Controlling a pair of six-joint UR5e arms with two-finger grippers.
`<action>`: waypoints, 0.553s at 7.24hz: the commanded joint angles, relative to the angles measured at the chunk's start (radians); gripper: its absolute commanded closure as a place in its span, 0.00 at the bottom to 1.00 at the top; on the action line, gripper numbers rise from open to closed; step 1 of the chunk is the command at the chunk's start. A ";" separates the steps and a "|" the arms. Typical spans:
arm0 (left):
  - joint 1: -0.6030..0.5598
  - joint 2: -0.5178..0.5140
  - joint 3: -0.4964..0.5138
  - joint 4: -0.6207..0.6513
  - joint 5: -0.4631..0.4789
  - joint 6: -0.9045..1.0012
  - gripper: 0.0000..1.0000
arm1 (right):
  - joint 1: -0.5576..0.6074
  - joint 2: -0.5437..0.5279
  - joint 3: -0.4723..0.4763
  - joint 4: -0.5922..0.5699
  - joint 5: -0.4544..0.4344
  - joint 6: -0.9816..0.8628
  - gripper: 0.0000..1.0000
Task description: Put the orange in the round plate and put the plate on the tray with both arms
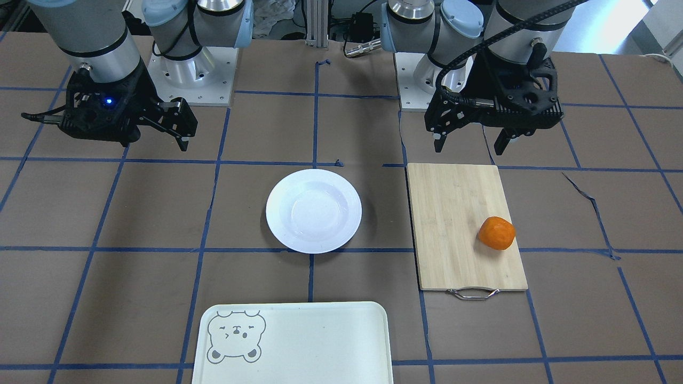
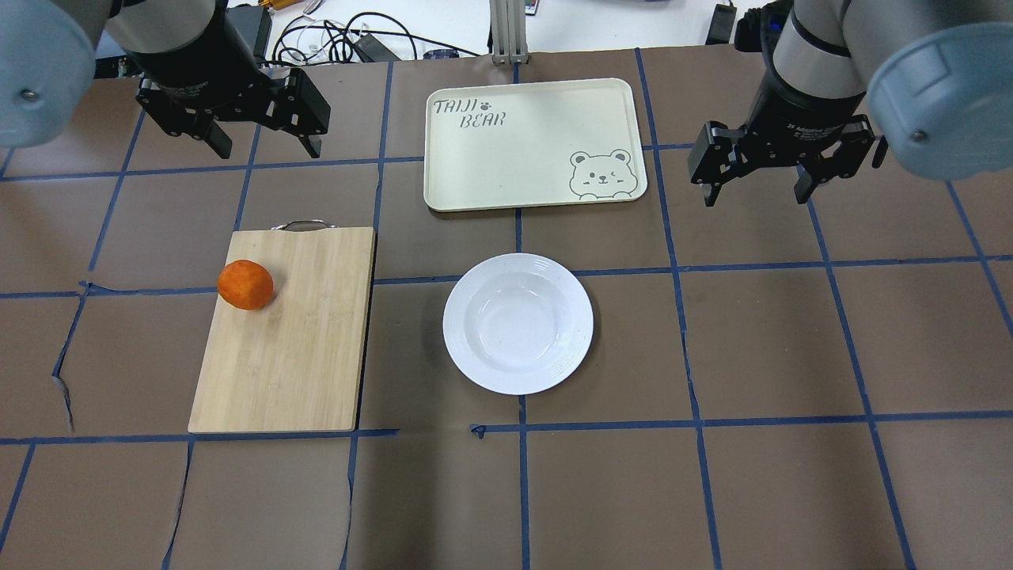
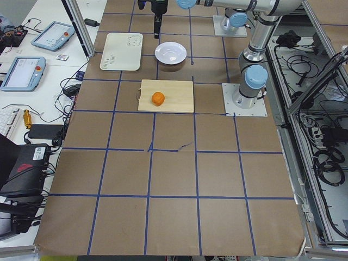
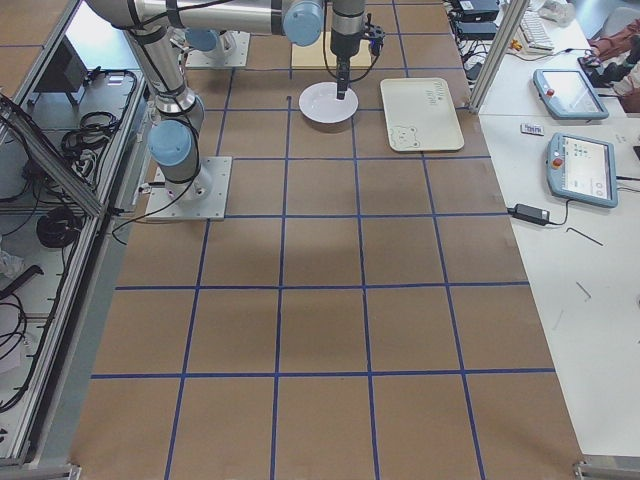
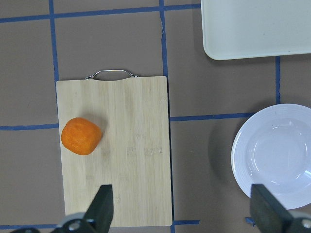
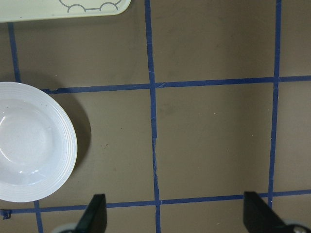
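The orange lies on a bamboo cutting board, near its left edge, and also shows in the left wrist view. The white round plate sits empty mid-table. Beyond it lies the cream tray with a bear face, nothing on it. My left gripper hangs open high over the table, above the board. My right gripper hangs open to the right of the tray. Neither holds anything.
The cutting board has a metal handle on its far edge. Brown paper with blue tape lines covers the table. Cables lie beyond the far edge. Tablets rest on a side bench.
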 commanded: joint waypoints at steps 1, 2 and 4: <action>0.000 0.000 0.000 -0.001 -0.001 0.000 0.00 | -0.001 -0.002 0.009 0.000 0.003 -0.005 0.00; 0.000 0.000 -0.002 0.000 -0.001 0.000 0.00 | 0.002 -0.005 0.007 0.000 0.003 -0.005 0.00; 0.000 0.000 -0.002 -0.001 -0.002 0.000 0.00 | 0.004 -0.004 0.004 -0.005 0.003 0.002 0.00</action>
